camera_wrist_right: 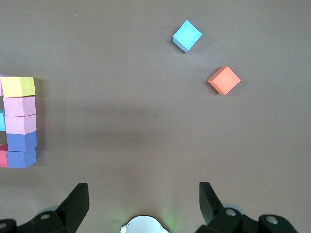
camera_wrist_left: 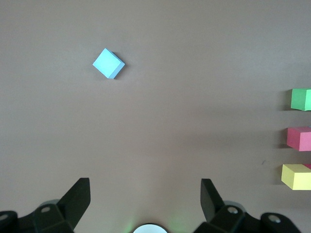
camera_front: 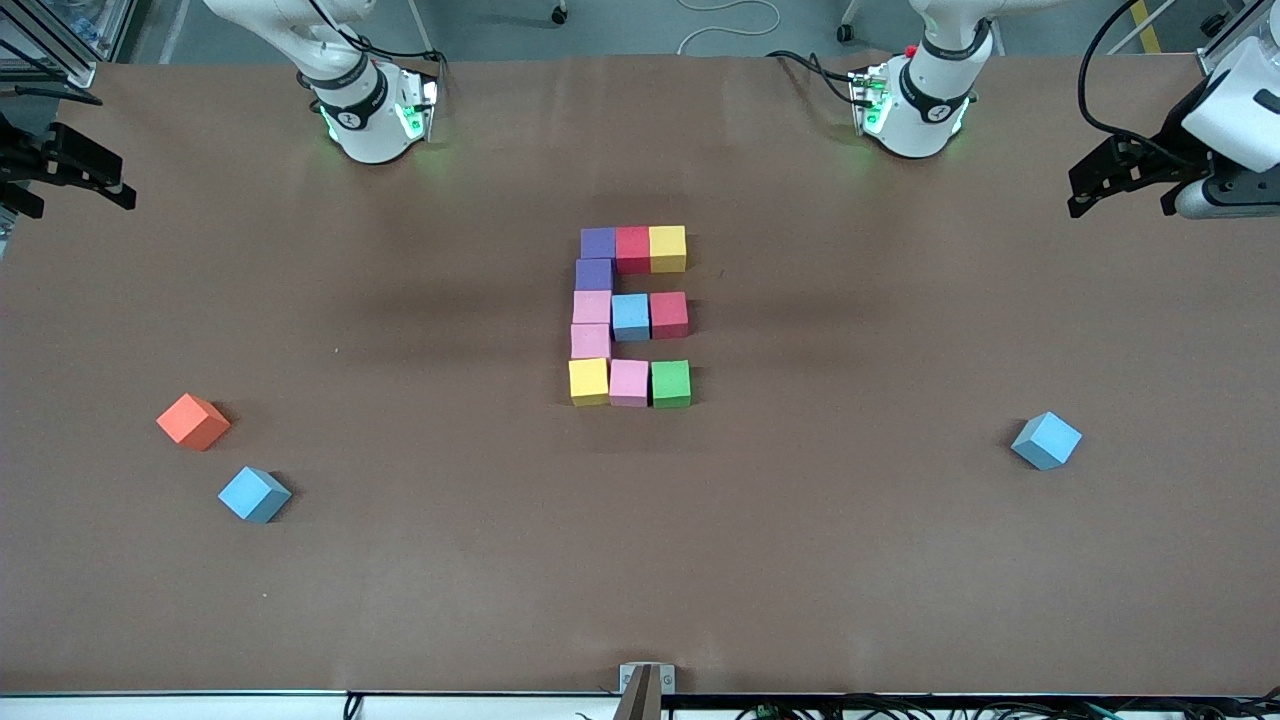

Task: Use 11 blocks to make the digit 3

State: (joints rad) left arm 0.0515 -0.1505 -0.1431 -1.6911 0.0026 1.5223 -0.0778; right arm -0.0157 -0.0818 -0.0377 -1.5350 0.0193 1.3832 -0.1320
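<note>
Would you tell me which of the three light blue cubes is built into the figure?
The light blue cube in the middle bar, between a pink cube and a red cube; the other two lie loose.

Eleven small matte foam cubes (camera_front: 631, 316) sit touching at mid-table, forming an "E". Relative to the light blue centre cube (camera_front: 631, 316): the farthest bar runs purple (camera_front: 598, 242), red (camera_front: 633, 248), yellow (camera_front: 667, 248); the column runs purple, pink, pink, yellow; red lies beside it; pink and green (camera_front: 671, 383) lie nearer the camera.
</note>
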